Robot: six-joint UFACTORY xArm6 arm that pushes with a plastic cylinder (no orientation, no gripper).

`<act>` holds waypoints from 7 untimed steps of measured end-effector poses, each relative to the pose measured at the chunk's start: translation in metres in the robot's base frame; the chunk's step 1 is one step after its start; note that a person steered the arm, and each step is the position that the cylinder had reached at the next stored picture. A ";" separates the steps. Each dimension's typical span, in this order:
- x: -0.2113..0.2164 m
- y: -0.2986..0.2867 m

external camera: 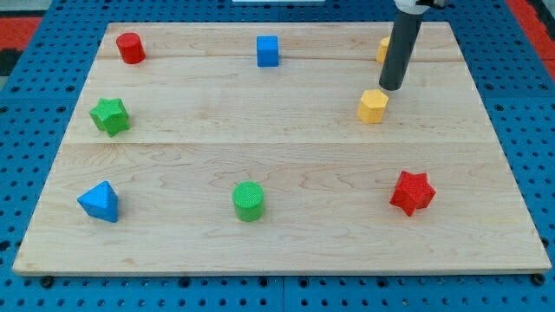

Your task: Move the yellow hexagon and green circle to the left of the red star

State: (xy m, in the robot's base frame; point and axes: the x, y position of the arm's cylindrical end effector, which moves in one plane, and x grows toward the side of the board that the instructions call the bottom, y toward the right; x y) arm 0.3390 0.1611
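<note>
A wooden board (286, 251) is seen lying on a blue pegboard (35, 113). My tip (391, 87) is found far on the right side of the board, just beyond the yellow hexagon (373, 106) and slightly to its right; whether the two touch cannot be told, though almost no gap is seen. The tool is a plain rod, so nothing is clamped or held by it. A second yellow block (382, 49) is partly hidden behind the rod near the far edge, and its shape cannot be made out.

The red star (412, 192) is placed near the front right, well apart from the hexagon and nearer than it. The green circle (249, 201) is set near the front, about the middle of the board, well to the left of the red star and roughly level with it. The yellow hexagon sits a little left of the star's line but far behind it.

A blue triangle (99, 201) is seen at the near left. A green star (109, 116) is placed on the left side, farther back. A red cylinder (131, 48) stands at the far left corner, and a blue cube (268, 50) is set near the far edge, about the middle.
</note>
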 end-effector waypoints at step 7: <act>0.099 -0.064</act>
State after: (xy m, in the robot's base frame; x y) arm 0.4377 0.0974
